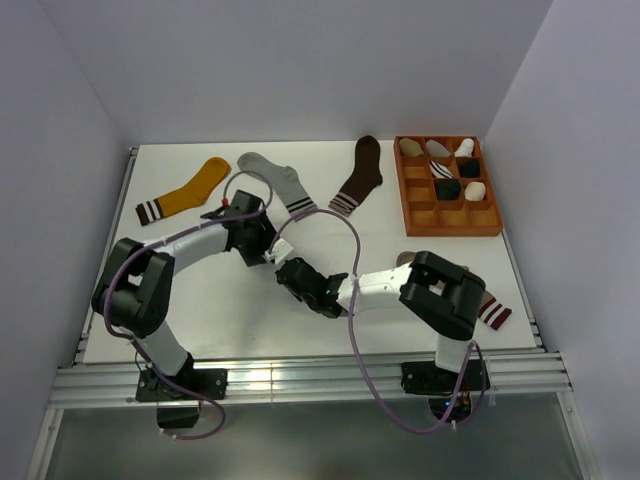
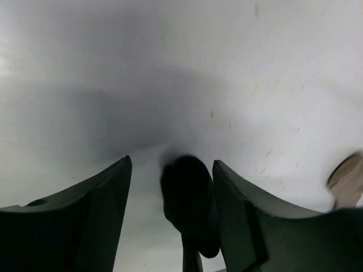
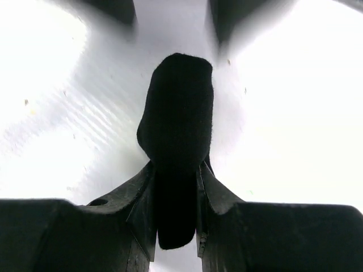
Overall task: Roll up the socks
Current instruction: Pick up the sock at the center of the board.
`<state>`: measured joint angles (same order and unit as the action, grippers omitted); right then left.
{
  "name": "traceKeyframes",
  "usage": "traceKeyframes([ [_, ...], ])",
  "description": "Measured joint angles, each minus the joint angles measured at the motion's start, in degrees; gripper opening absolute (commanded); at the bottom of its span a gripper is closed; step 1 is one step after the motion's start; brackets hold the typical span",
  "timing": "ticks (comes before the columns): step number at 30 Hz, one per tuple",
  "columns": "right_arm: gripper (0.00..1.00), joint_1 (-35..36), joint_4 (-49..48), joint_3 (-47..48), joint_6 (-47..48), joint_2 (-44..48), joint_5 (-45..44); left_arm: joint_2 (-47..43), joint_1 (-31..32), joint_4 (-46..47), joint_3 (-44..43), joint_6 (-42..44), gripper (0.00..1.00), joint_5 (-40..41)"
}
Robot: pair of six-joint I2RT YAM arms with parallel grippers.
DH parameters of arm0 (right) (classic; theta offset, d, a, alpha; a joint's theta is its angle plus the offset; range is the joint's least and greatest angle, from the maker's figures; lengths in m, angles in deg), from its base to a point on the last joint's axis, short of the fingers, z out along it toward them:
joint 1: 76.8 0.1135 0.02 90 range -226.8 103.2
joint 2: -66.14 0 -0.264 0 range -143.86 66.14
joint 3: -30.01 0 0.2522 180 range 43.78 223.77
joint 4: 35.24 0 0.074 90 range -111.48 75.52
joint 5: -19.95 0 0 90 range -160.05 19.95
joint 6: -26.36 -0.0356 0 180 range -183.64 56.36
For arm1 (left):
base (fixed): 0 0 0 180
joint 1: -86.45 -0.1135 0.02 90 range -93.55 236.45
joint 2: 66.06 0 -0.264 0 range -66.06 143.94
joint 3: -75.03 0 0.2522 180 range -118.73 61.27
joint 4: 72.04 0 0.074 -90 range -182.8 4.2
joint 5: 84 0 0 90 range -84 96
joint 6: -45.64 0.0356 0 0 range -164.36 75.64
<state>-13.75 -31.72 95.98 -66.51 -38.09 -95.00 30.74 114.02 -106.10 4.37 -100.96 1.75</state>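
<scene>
A plain black sock (image 3: 177, 107) is folded into a thick stub and hangs just above the white table. My right gripper (image 3: 176, 165) is shut on it, both fingers pressed against its sides. My left gripper (image 2: 173, 160) faces it with the sock's end (image 2: 187, 198) between its open fingers. That end touches the right finger and stands clear of the left one. In the top view the left gripper (image 1: 268, 252) and right gripper (image 1: 290, 272) meet tip to tip at mid-table. A taupe sock with a maroon-and-white cuff (image 1: 494, 314) lies mostly hidden under the right arm.
A wooden compartment tray (image 1: 446, 228) at the back right holds several rolled socks. Along the back of the table lie a mustard sock (image 1: 190, 190), a light grey sock (image 1: 280, 180) and a dark brown sock (image 1: 362, 175).
</scene>
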Motion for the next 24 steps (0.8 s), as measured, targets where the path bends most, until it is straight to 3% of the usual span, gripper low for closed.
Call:
traceKeyframes([
  [4, 0.00, -0.31, 2.12, -1.29, -2.38, 1.99, 0.52, -0.94, -6.51, -2.34, -4.04, 1.29, 0.74, 1.33],
  [11, 0.00, -3.23, 11.21, -3.04, -7.02, 7.96, 1.09, -8.39, -17.64, -4.79, -8.37, 4.79, 0.77, 3.56],
  [21, 0.00, -22.34, 28.48, 1.09, -12.76, 19.69, -3.10, -34.47, -23.19, -6.23, -1.77, 13.11, 0.98, 10.71],
  [24, 0.00, -29.42, 33.14, 4.92, -13.92, 20.28, -3.93, -41.33, -23.54, -7.02, 1.05, 15.32, 0.99, 13.40],
])
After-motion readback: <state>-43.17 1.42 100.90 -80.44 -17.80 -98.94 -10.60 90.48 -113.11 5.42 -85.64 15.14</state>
